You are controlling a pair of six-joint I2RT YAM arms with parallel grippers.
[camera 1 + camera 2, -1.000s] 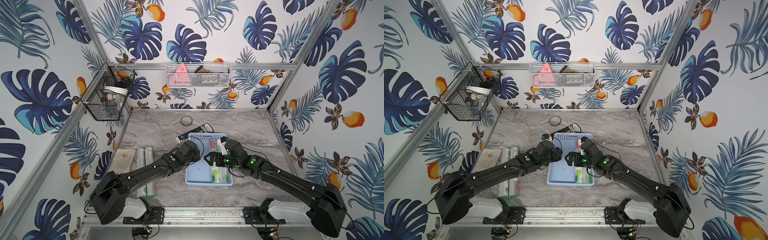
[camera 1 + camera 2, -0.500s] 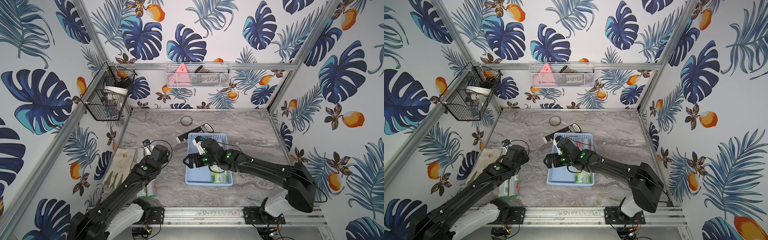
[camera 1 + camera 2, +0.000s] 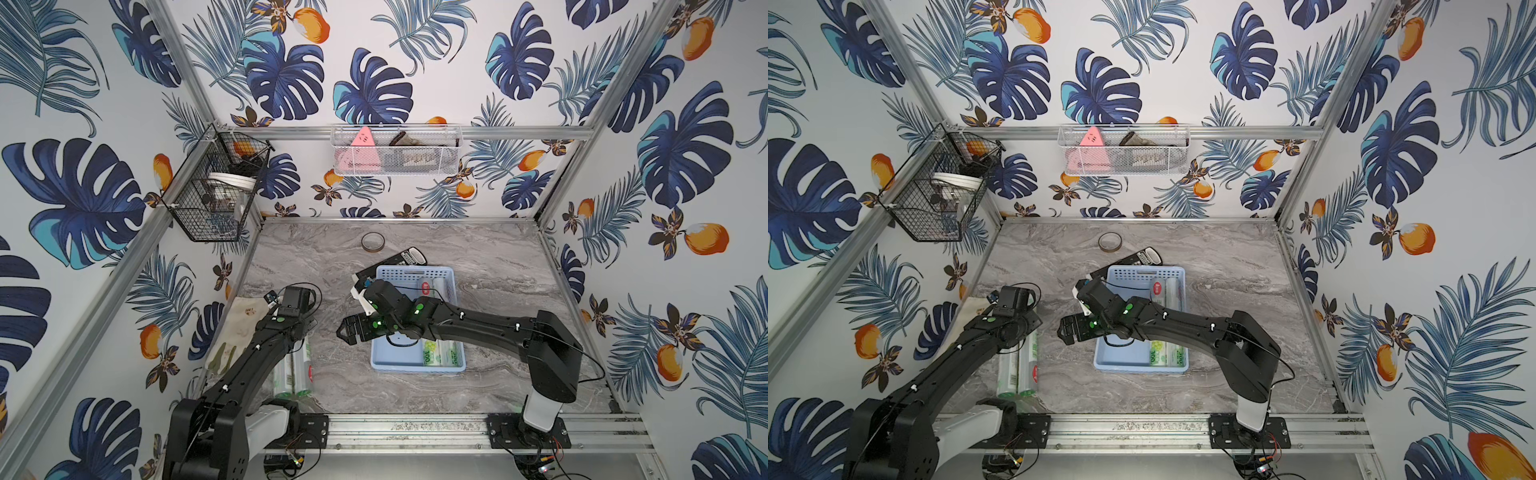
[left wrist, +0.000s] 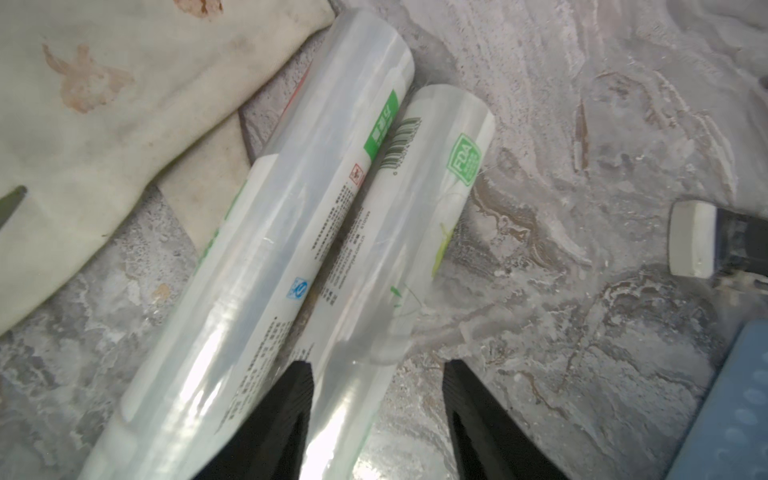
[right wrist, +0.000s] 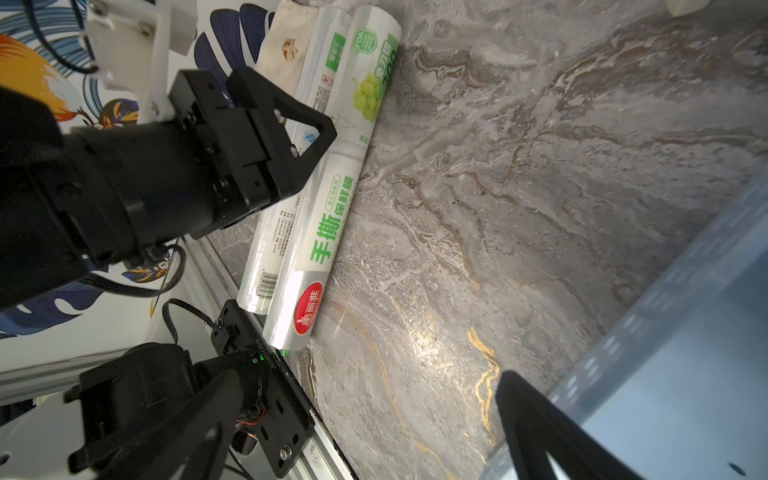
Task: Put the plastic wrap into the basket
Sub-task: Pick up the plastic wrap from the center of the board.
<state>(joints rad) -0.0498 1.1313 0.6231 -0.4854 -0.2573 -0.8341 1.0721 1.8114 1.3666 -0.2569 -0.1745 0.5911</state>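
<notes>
Two rolls of plastic wrap (image 3: pixel 440 353) lie side by side in the light blue basket (image 3: pixel 415 272), along its right wall. Another two rolls (image 3: pixel 302 368) (image 5: pixel 332 216) lie together on the marble top at the front left. My left gripper (image 4: pixel 374 365) is open above them. Its jaws straddle the roll nearer the basket (image 4: pixel 399 232), with bare table showing beside one finger. My right gripper (image 3: pixel 349 330) (image 5: pixel 374 415) hangs wide open and empty over the table, just outside the basket's left wall (image 5: pixel 685 332), and points toward the left arm.
An off-white glove (image 3: pixel 245 316) (image 4: pixel 104 104) lies against the left wall beside the rolls. A tape ring (image 3: pixel 372 242) and a black calculator (image 3: pixel 409 255) sit behind the basket. A black wire basket (image 3: pixel 212 195) and a white mesh basket (image 3: pixel 395 153) hang on the walls.
My left arm has swung from the basket back to the left and now sits over the two rolls on the table. My right gripper has moved left, from above the basket to just past its left wall.
</notes>
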